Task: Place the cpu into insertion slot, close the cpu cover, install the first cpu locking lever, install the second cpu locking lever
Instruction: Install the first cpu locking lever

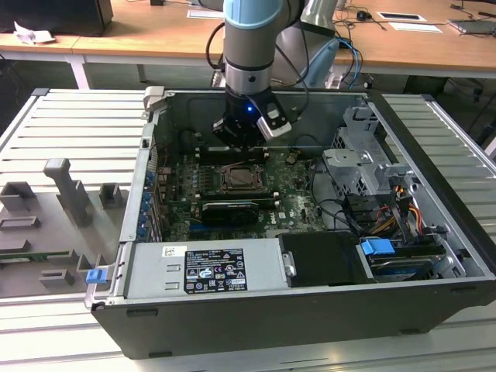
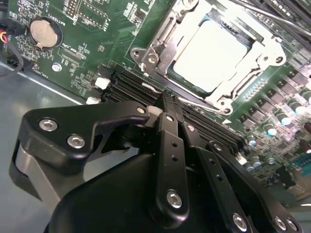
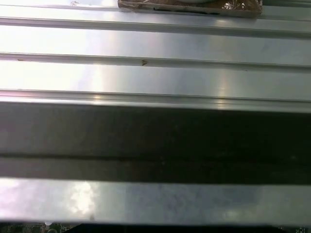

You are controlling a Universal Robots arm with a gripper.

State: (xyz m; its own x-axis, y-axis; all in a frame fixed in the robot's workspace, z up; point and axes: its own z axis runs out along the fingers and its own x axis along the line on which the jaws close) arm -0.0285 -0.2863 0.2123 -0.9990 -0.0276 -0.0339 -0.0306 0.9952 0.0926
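The cpu (image 2: 212,54) has a pale, matt metal top; the cover (image 2: 167,46) is bright bare metal; the hand (image 2: 167,109) is black, slightly glossy plastic; the bench (image 1: 74,136) is ribbed, shiny metal.

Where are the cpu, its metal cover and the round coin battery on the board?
cpu (image 2: 214,56), second wrist view, middle of its pale metal top.
cpu cover (image 2: 158,46), second wrist view, frame edge beside the chip.
coin battery (image 2: 44,32), second wrist view, centre of its shiny round face.
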